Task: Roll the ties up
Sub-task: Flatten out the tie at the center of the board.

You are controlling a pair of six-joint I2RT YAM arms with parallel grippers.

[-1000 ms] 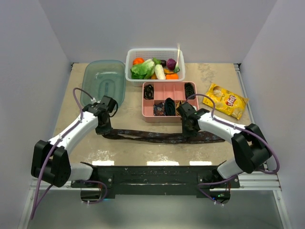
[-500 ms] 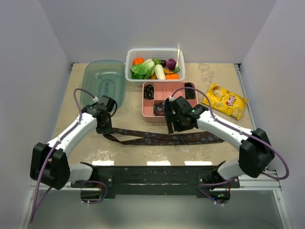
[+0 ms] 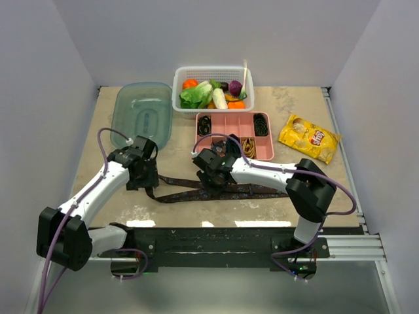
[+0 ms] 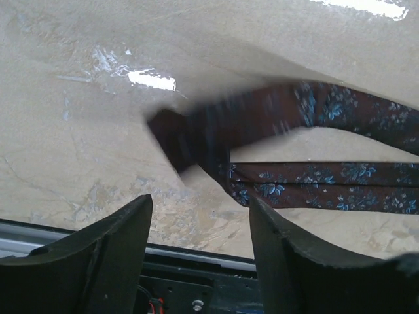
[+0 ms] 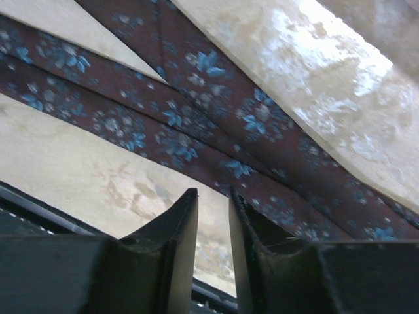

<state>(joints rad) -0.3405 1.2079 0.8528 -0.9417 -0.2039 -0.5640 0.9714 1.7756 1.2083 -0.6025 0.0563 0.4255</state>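
A dark maroon tie (image 3: 252, 190) with small blue flowers lies stretched along the table's front, its left end folded back on itself. My left gripper (image 3: 145, 182) hovers at that folded end, open. In the left wrist view the fold (image 4: 196, 134) lies just beyond the gripper (image 4: 200, 198), with only table between the fingers. My right gripper (image 3: 208, 179) sits over the tie's left-middle part. In the right wrist view its jaws (image 5: 213, 192) stand a narrow gap apart at the near edge of the tie (image 5: 196, 124), and bare table shows between them.
A pink divided tray (image 3: 229, 125) behind the tie holds black coils (image 3: 205, 124) and a gold coil (image 3: 247, 144). A white basket of vegetables (image 3: 213, 91) stands at the back, a teal tub (image 3: 143, 114) at back left, a yellow chip bag (image 3: 309, 137) at right.
My left gripper has opened and let go of the tie's left end. My right arm swept left along the tie, from its right part to its left-middle, and its jaws opened and then narrowed.
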